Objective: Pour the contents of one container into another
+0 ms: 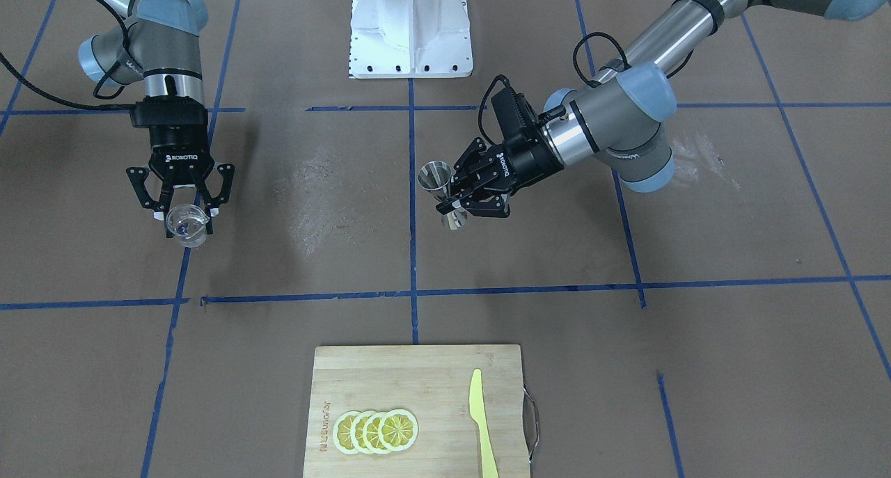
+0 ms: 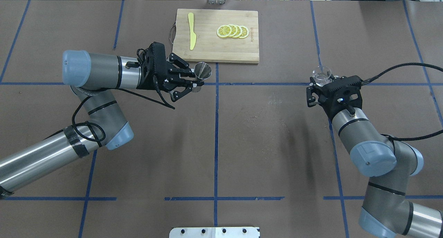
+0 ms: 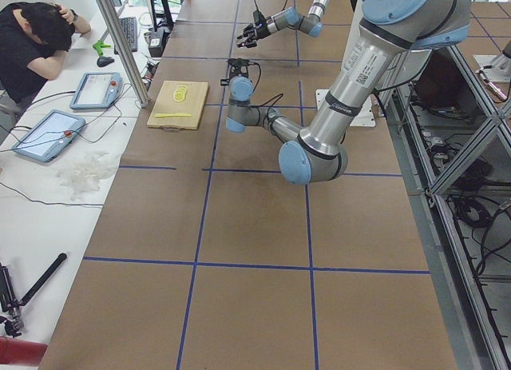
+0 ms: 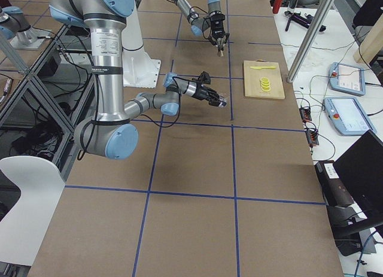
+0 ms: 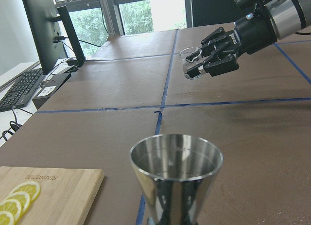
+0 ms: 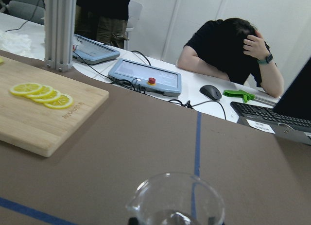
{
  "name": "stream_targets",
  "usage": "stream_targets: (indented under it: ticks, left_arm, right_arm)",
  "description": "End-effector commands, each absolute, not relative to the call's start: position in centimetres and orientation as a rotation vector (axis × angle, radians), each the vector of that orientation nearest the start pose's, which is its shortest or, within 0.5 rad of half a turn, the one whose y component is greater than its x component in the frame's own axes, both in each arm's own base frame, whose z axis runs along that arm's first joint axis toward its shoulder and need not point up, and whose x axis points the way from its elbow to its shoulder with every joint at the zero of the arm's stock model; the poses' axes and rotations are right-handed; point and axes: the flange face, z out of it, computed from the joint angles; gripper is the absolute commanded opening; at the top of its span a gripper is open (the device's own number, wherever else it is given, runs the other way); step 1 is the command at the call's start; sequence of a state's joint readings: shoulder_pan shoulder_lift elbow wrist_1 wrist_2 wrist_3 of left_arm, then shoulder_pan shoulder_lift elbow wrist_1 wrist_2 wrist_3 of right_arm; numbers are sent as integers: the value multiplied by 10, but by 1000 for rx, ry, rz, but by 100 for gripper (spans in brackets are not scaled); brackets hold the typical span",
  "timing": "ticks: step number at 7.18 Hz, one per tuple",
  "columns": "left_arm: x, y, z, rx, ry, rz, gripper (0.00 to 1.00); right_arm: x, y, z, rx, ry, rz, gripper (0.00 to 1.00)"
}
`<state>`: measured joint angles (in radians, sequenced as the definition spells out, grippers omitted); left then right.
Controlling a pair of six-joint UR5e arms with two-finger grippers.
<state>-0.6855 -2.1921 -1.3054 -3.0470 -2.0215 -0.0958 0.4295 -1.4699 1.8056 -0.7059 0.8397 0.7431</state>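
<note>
A steel jigger is upright in my left gripper, which is shut on its narrow waist, just left of the table's centre line. Its open cup shows at the bottom middle of the left wrist view, and I cannot see any contents. A small clear glass pitcher with a spout is held by my right gripper, shut around it, far over on the right side. The same pitcher and jigger appear well apart in the front view. Both containers hang a little above the brown table.
A wooden cutting board lies at the far edge, just beyond the jigger, with lemon slices and a yellow knife on it. A person sits at a desk past the far edge, with tablets and keyboards.
</note>
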Motion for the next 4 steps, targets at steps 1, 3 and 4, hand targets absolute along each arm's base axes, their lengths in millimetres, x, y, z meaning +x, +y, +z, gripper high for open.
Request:
stream_targets:
  ticks: [1,3,4]
  left_arm:
    - [467,-497,252,1506,1182,953,0]
    - [468,-497,253,1501,1181,953,0]
    - [470,-497,254,1496,1181,954,0]
  right_arm:
    - [-407,-408,334,1208,-591,76,0]
    - [-423,-416,258,1192,-580,62,0]
    - [-428,-415,243,1188,-578,57,0]
